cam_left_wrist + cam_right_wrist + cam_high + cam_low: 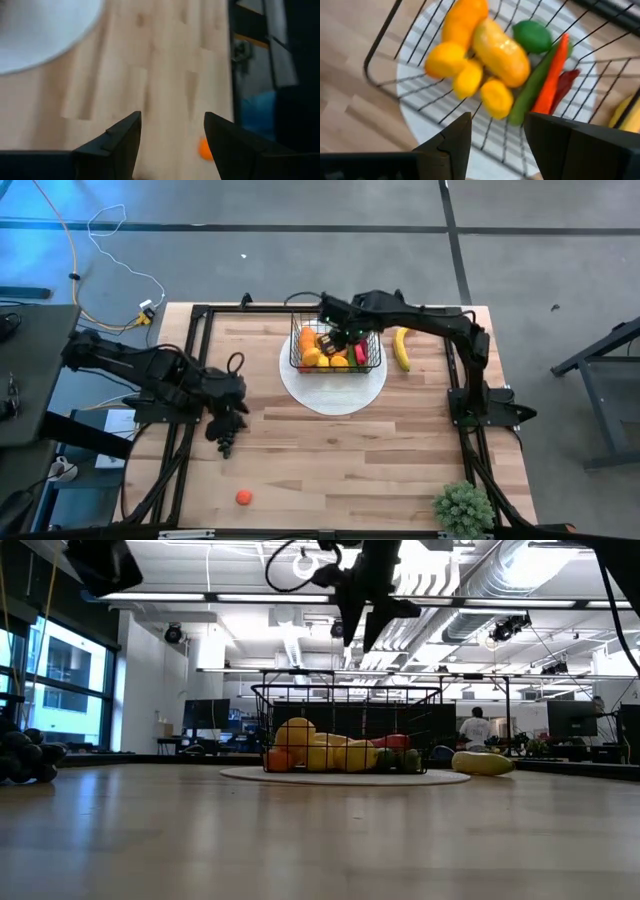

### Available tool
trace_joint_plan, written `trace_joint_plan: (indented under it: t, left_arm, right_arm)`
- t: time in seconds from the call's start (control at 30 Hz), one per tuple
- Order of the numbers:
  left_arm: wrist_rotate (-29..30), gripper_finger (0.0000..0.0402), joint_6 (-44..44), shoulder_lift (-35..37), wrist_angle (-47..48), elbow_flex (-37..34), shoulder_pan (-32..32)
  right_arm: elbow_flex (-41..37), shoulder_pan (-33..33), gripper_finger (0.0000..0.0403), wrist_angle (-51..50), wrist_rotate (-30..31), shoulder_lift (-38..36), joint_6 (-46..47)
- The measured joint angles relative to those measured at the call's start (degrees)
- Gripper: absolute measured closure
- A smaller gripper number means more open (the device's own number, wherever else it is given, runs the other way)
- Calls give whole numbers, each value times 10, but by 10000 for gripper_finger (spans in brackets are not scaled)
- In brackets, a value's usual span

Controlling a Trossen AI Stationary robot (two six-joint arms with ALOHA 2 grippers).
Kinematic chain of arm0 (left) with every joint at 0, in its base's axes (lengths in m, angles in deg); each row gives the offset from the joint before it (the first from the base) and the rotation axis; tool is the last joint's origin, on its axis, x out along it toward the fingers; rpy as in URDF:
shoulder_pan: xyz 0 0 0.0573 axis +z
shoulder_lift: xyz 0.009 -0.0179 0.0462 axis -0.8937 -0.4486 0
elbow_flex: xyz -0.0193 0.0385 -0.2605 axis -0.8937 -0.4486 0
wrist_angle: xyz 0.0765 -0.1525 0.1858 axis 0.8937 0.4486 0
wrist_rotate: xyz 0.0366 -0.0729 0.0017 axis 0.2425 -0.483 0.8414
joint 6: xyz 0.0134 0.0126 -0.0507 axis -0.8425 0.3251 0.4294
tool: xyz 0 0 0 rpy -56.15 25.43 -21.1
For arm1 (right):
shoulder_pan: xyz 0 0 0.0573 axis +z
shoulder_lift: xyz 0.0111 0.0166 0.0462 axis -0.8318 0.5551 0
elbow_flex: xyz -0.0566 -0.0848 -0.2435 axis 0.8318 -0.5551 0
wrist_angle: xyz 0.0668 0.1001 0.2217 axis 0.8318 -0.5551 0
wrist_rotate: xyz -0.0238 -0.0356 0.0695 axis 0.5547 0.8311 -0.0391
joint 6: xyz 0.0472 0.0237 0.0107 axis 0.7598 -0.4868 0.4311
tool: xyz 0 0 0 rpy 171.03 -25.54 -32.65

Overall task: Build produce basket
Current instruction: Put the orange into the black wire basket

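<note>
The black wire basket stands on the round white plate. In it lie orange and yellow fruits, a carrot, a green piece and a red pepper. My right gripper hovers open above the basket, touching nothing. A yellow banana lies on the table right of the basket. Dark grapes lie on the table at the left. My left gripper is open above the table near the grapes, with nothing between its fingers. A small orange fruit rests near the table's near edge.
A spiky green potted plant stands at the near right corner. Bare wood spans the middle and near part of the table. The arms' black frames run along the left and right table edges. A person stands far off in the room.
</note>
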Motion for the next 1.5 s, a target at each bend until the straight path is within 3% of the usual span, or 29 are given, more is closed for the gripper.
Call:
trace_joint_plan:
  t: [0.27, 0.57, 0.93, 1.23, 1.5]
  left_arm:
    - [-24, 194, 15, 0, 0, 0, -79]
    - [-4, 136, 82, -36, 0, 0, -148]
    - [87, 132, 94, -152, -28, 0, -253]
    - [92, 133, 121, -253, -120, 0, -326]
    - [90, 133, 144, -339, -190, 0, -346]
  right_arm:
    - [0, 58, 242, -2, 41, 0, 38]
    - [0, 92, 242, -2, 50, 0, 37]
    - [0, 107, 242, -2, 50, 0, 3]
    - [0, 107, 242, -6, 49, 0, -20]
    - [0, 107, 242, -10, 48, 0, -28]
